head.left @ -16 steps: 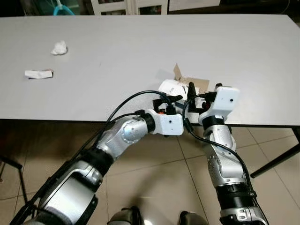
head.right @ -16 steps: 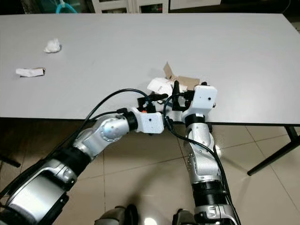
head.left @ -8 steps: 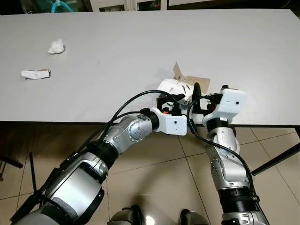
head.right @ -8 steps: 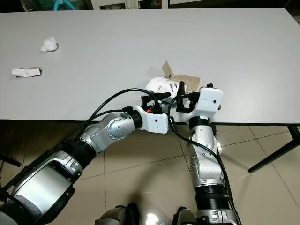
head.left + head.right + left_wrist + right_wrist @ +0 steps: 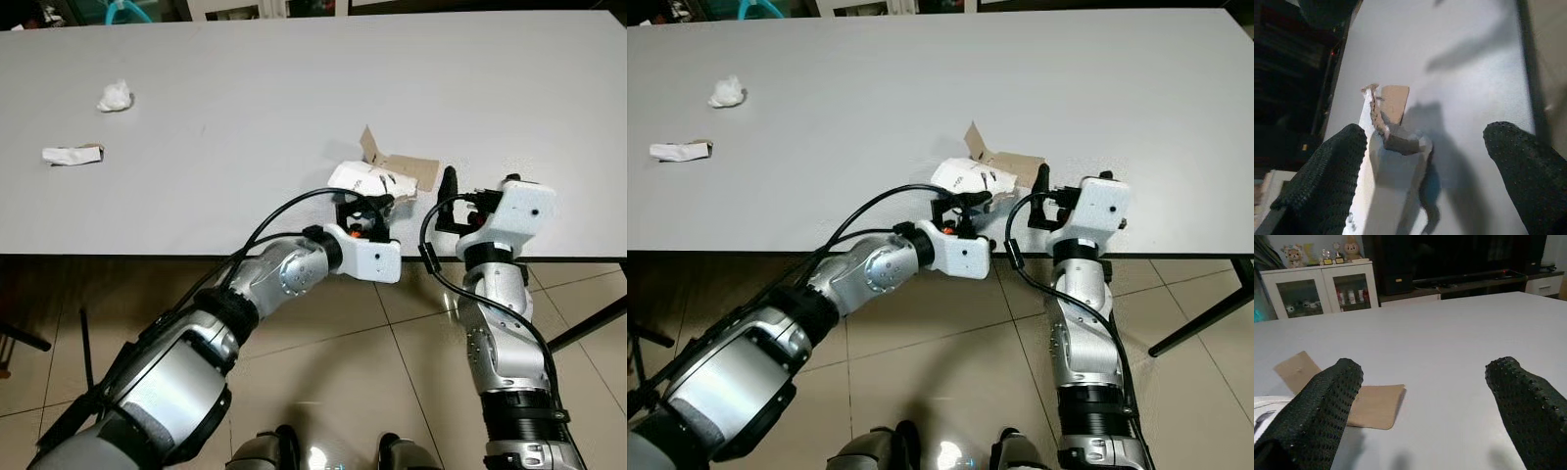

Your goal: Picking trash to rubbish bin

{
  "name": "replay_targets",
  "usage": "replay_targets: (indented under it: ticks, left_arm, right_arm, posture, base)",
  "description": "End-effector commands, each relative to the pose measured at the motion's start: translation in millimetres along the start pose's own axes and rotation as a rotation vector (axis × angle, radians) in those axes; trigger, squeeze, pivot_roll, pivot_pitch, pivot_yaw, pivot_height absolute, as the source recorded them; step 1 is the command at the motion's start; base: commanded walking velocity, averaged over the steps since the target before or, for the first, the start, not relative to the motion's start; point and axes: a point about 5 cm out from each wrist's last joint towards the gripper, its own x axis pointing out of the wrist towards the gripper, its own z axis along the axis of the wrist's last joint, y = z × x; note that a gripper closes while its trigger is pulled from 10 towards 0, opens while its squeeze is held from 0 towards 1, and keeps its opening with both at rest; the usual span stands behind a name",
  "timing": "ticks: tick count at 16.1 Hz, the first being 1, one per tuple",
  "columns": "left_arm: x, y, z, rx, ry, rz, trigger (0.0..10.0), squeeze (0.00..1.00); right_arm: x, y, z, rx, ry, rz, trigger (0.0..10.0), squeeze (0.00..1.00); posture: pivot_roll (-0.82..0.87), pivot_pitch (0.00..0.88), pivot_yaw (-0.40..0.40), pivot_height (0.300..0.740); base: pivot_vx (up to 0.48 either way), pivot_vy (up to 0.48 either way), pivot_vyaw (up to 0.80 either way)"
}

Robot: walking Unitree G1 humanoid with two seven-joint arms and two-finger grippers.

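Both grippers spread wide at the near edge of a grey table (image 5: 294,88).
Left gripper (image 5: 1425,161) straddles the white carton (image 5: 364,180), centre frame, unclamped; right gripper (image 5: 1420,401) is apart, beside it. Upper left: paper scraps (image 5: 71,155). Beyond: white cabinet (image 5: 1322,286), partly cut off.

head views bright, sharp; left wrist dim, shadowed; right wrist fingertips (image 5: 1317,406) sharp

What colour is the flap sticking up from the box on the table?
Brown, like plain cardboard. The flap on the box shows best in the right wrist view.
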Motion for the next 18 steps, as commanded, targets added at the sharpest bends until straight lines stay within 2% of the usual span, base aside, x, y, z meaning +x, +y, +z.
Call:
replay_targets:
  ticks: [1,4,7,10,15,18]
  left_arm:
    - [0.8,-3.1,-3,0.035,0.03,-0.017,10.0,0.0]
    - [0.3,0.3,-15,0.085,0.15,0.003,10.0,0.0]
    - [0.1,-1.1,-19,0.096,0.178,0.005,10.0,0.0]
    - [-1.6,-4.5,-21,0.056,0.184,0.018,10.0,0.0]
    - [0.1,-8.1,-22,-0.011,0.227,0.101,10.0,0.0]
    - [1.7,-10.9,-21,-0.02,0.244,0.121,10.0,0.0]
  right_arm:
    - [-2.4,-2.4,1,-0.011,-0.002,-0.01,10.0,0.0]
    - [-1.7,-4.3,2,-0.018,-0.002,-0.017,10.0,0.0]
    - [-0.4,-13.5,4,-0.041,-0.006,-0.034,10.0,0.0]
    - [-0.2,-22.9,5,-0.049,-0.008,-0.062,10.0,0.0]
    - [-4.8,-18.6,4,-0.046,0.014,-0.022,10.0,0.0]
    - [-10.4,-22.1,2,-0.054,0.042,-0.006,10.0,0.0]
  posture:
    - [-0.09,0.218,0.088,0.74]
    - [-0.09,0.215,0.087,0.74]
    - [-0.09,0.211,0.086,0.74]
    - [-0.1,0.212,0.085,0.74]
    - [-0.12,0.224,0.076,0.74]
    - [-0.13,0.235,0.067,0.74]
  base:
    - [0.0,0.0,0.0]
    - [0.0,0.0,0.0]
    - [0.0,0.0,0.0]
    - [0.0,0.0,0.0]
    - [0.0,0.0,0.0]
    - [0.0,0.0,0.0]
